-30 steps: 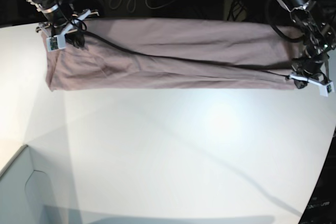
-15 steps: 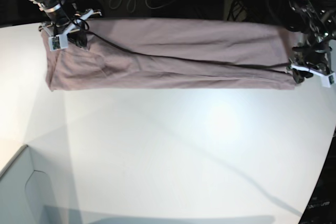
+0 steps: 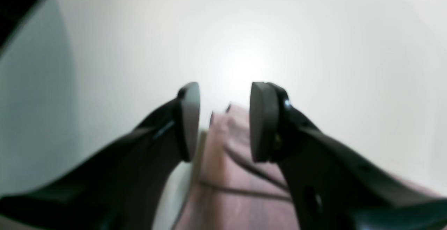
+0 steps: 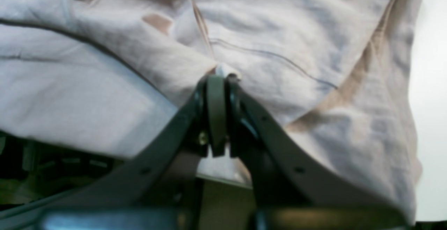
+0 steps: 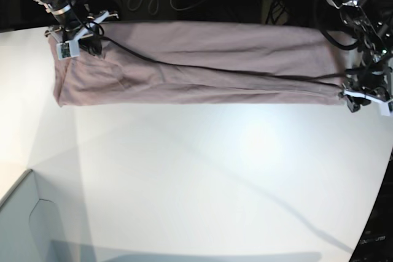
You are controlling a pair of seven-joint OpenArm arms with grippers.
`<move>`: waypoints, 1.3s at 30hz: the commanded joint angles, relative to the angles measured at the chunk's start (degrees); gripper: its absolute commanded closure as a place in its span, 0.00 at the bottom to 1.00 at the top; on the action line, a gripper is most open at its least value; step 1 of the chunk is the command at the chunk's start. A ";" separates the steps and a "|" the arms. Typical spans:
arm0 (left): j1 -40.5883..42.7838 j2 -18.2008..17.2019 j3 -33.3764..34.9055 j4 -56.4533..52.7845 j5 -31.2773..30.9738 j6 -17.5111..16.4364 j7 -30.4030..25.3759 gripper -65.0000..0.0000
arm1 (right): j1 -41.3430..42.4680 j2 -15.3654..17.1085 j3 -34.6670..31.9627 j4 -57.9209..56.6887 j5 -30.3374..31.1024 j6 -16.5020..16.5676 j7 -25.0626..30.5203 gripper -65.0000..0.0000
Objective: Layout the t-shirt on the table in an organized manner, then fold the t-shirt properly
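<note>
Shirt stretched along the far edge, one corner let go.

The left gripper [image 3: 223, 121] stood with jaws apart, holding nothing, over the t-shirt [image 5: 196, 62] corner. The right gripper [image 4: 220, 114] was clamped on the t-shirt at its other end. The t-shirt lay long and flat along the table [image 5: 215, 182]'s far edge; bare tabletop spread wide on its near side.

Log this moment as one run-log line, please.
t-shirt: stretched along table far edge | left hand: open over hem corner | right hand: shut on t-shirt
</note>
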 commanded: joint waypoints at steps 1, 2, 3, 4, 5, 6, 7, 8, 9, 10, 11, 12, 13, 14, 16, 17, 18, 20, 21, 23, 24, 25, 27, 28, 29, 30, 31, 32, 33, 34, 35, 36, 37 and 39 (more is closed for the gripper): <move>-1.18 -0.96 -0.14 -0.15 -0.23 -0.21 -1.34 0.64 | -0.16 0.37 0.11 0.77 0.97 0.10 1.38 1.00; -1.27 -1.05 -0.14 -1.11 0.03 -0.21 -1.43 0.64 | -0.16 0.37 0.11 0.77 0.97 0.10 1.38 1.00; -1.35 -1.58 -0.14 -1.64 0.03 -0.21 -1.43 0.64 | -0.16 0.37 0.11 0.77 0.97 0.10 1.38 1.00; -1.53 -1.93 -0.05 -2.35 0.12 -0.21 -1.43 0.64 | -0.16 0.37 0.11 0.77 0.88 0.10 1.38 1.00; -1.53 -2.02 -0.05 -2.96 0.03 -0.21 -1.43 0.64 | -0.16 0.37 0.11 0.77 0.88 0.10 1.38 1.00; -1.53 -2.10 -0.05 -3.31 0.03 -0.21 -1.43 0.64 | -0.16 0.37 0.11 0.77 0.88 0.10 1.38 1.00; -1.53 -2.10 -0.05 -3.58 0.03 -0.21 -1.43 0.64 | -0.16 0.37 0.11 0.77 0.88 0.10 1.38 1.00; -1.53 -2.10 -0.14 -3.75 0.12 -0.12 -1.43 0.64 | -0.16 0.37 0.11 0.77 0.88 0.10 1.38 1.00; -1.53 -2.10 -0.14 -3.75 0.21 -0.12 -1.43 0.64 | -0.16 0.37 0.11 0.77 0.88 0.10 1.38 1.00; -1.53 -2.10 -0.14 -3.84 0.21 -0.12 -1.43 0.64 | -0.16 0.37 0.11 0.77 0.88 0.10 1.38 1.00; -1.53 -2.10 -0.14 -3.84 0.29 -0.12 -1.43 0.64 | -0.16 0.37 0.11 0.77 0.88 0.10 1.38 1.00; -1.53 -2.10 -0.14 -3.84 0.29 -0.12 -1.43 0.64 | -0.16 0.37 0.11 0.77 0.88 0.10 1.38 1.00; -1.53 -2.10 -0.14 -3.84 0.29 -0.12 -1.43 0.64 | -0.16 0.37 0.11 0.77 0.88 0.10 1.38 1.00; -1.53 -2.10 -0.05 -3.84 0.29 -0.12 -1.43 0.64 | -0.16 0.37 0.11 0.77 0.88 0.10 1.38 1.00; -1.53 -2.10 -0.05 -3.84 0.29 -0.12 -1.43 0.64 | -0.16 0.37 0.11 0.77 0.88 0.10 1.38 1.00; -1.53 -2.10 -0.05 -3.93 0.29 -0.12 -1.43 0.64 | -0.16 0.37 0.11 0.77 0.88 0.10 1.38 1.00; -1.62 -2.10 -0.05 -3.93 0.29 -0.12 -1.43 0.64 | -0.16 0.37 0.11 0.77 0.88 0.10 1.38 1.00; -1.62 -2.10 -0.05 -3.93 0.29 -0.12 -1.43 0.64 | -0.16 0.37 0.11 0.77 0.88 0.10 1.38 1.00; -1.62 -2.10 -0.05 -3.93 0.29 -0.12 -1.43 0.64 | -0.16 0.37 0.11 0.77 0.88 0.10 1.38 1.00; -1.97 -2.10 0.04 -3.93 0.29 -0.12 -1.43 0.64 | -0.16 0.37 0.11 0.77 0.88 0.10 1.38 1.00; -2.32 -2.10 0.04 -4.02 0.38 -0.12 -1.43 0.64 | -0.16 0.37 0.11 0.77 0.88 0.10 1.38 1.00; -2.41 -2.10 0.04 -4.46 0.38 -0.12 -1.43 0.64 | -0.16 0.37 0.11 0.77 0.88 0.10 1.38 1.00; -2.76 -2.10 0.04 -6.30 0.38 -0.12 -1.43 0.64 | -0.16 0.37 0.11 0.77 0.88 0.10 1.38 1.00; -3.29 -2.10 -0.05 -7.27 0.38 -0.12 -1.43 0.64 | -0.16 0.37 0.11 0.77 0.88 0.10 1.38 1.00; -3.55 -2.19 -0.05 -8.15 0.38 -0.12 -1.43 0.64 | -0.16 0.45 0.11 0.77 0.88 0.10 1.38 1.00; -3.64 -2.19 -0.05 -8.68 0.38 -0.12 -1.43 0.64 | -0.16 0.45 0.11 0.77 0.88 0.10 1.38 1.00; -3.64 -2.19 -0.05 -8.76 0.38 -0.12 -1.43 0.64 | -0.25 0.45 0.11 0.77 0.88 0.10 1.38 1.00; -3.64 -2.19 0.04 -8.76 0.38 -0.12 -1.52 0.64 | -0.25 0.54 0.11 0.77 0.88 0.10 1.38 1.00; -3.64 -2.19 0.04 -8.76 0.38 -0.12 -1.52 0.65 | -0.25 0.54 0.11 0.77 0.88 0.10 1.38 1.00; -3.64 -2.19 0.04 -8.94 0.38 -0.12 -1.52 0.66 | -0.25 0.63 0.11 0.77 0.88 0.10 1.38 1.00; -3.64 -2.19 0.04 -9.11 0.38 -0.12 -1.52 0.68 | -0.25 0.63 0.11 0.77 0.88 0.10 1.38 1.00; -3.73 -2.19 0.04 -9.29 0.21 -0.12 -1.52 0.70 | -0.25 0.63 0.20 0.77 0.88 0.10 1.38 1.00; -3.73 -2.19 0.04 -9.38 0.03 -0.21 -1.52 0.73 | -0.25 0.63 0.20 0.77 0.88 0.10 1.38 1.00; -3.99 -2.19 0.04 -9.38 0.21 -0.56 -1.52 0.78 | -0.25 0.63 0.20 0.77 0.88 0.10 1.38 1.00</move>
